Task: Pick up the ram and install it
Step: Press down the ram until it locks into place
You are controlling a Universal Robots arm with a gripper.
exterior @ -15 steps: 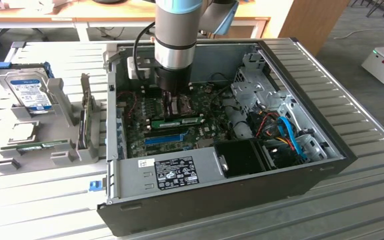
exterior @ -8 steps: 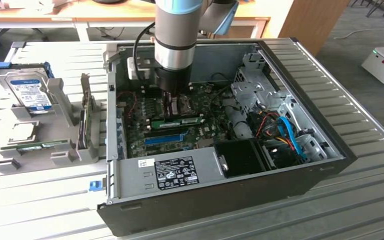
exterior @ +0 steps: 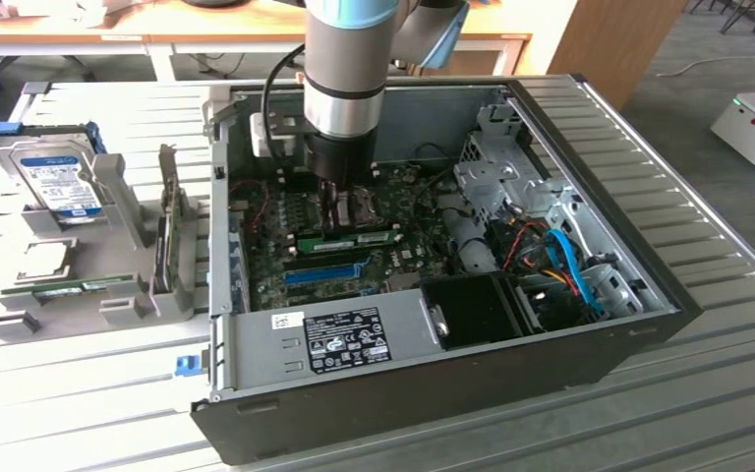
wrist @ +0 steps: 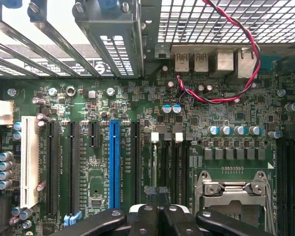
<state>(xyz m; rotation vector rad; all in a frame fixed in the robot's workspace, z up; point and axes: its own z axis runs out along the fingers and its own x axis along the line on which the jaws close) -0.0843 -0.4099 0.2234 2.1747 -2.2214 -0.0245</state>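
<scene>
Slatted grey table, office desks behind. Open PC case lies on it, motherboard exposed. Arm reaches down into the case; gripper low over the board, jaws together, clamped on the ram. The ram stands upright over the motherboard at the gripper's fingertips, above the blue slot strip. Hard drive stands in a grey holder near the table's edge at the exterior view's left.
</scene>
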